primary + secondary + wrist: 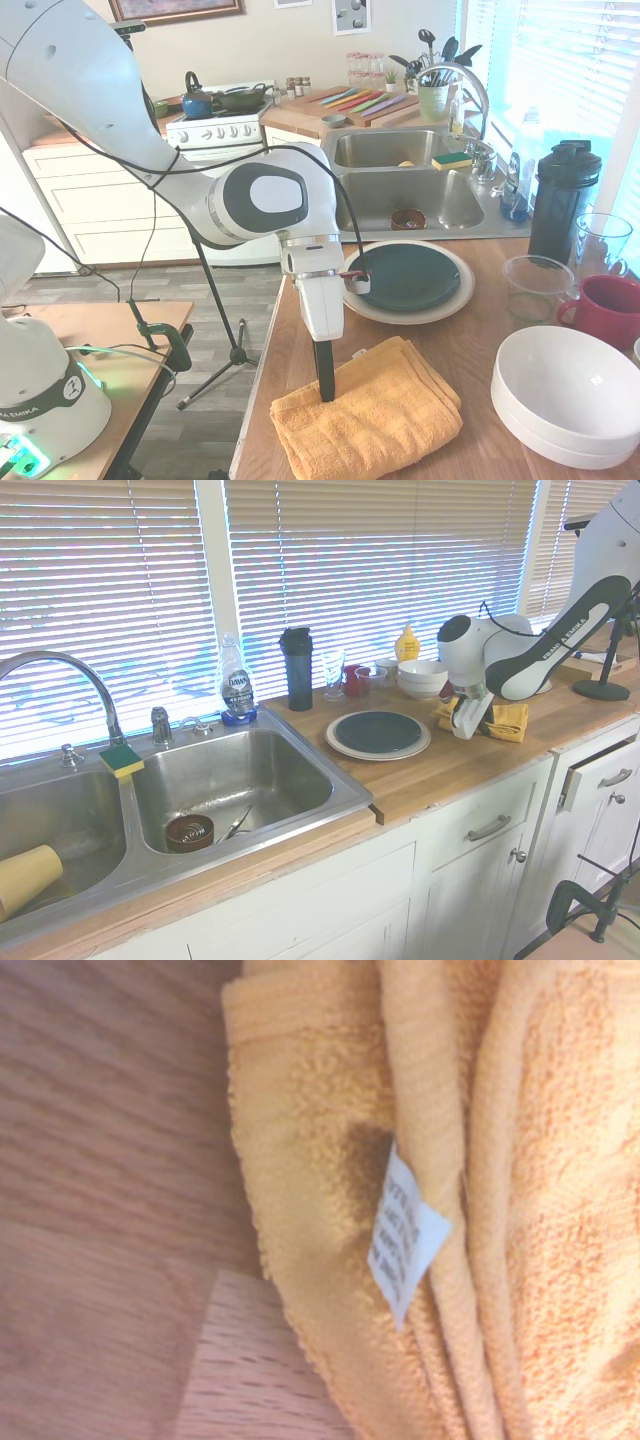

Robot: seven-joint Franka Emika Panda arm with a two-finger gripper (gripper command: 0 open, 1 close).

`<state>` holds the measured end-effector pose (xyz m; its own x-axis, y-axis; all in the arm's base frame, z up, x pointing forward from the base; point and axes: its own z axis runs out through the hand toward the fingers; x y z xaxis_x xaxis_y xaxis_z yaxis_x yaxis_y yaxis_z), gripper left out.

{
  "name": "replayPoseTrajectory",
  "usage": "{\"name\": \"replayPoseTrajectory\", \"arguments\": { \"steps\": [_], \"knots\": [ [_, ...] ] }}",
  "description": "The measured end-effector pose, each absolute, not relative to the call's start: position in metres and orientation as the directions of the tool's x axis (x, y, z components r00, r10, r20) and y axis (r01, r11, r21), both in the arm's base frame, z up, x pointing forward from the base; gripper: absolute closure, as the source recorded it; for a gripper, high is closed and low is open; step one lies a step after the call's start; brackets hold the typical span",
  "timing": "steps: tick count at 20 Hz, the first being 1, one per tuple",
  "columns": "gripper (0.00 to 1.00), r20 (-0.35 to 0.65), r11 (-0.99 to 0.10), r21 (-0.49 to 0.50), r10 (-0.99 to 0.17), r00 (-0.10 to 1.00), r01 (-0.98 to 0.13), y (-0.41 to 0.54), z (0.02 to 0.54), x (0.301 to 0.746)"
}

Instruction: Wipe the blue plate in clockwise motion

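An orange towel (370, 412) lies folded on the wooden counter (480, 330), its white tag (405, 1232) showing. The gripper (325, 392) presses down into it; whether its fingers are clenched cannot be told. Beyond, the blue plate (405, 277), dark, glossy and round, sits on a cream plate (455, 297) before the sink (415, 190).

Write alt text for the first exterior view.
A white robot arm's gripper presses down onto a folded orange towel on a wooden counter. Behind it, the blue plate sits on a larger cream plate, near a steel sink; white bowls stand at right.
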<state>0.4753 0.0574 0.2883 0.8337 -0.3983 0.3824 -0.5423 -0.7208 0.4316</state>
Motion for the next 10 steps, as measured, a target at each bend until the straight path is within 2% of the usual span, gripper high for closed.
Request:
{"name": "replayPoseTrajectory", "arguments": {
  "steps": [6, 10],
  "knots": [
    [1.0, 0.378, -0.719, 0.423, -0.413, 0.829, -0.551, 0.0575, 0.2886, 0.4753],
    [1.0, 0.328, -0.721, 0.358, -0.499, 0.803, -0.594, 0.0612, 0.2973, 0.4768]
  ]
}}
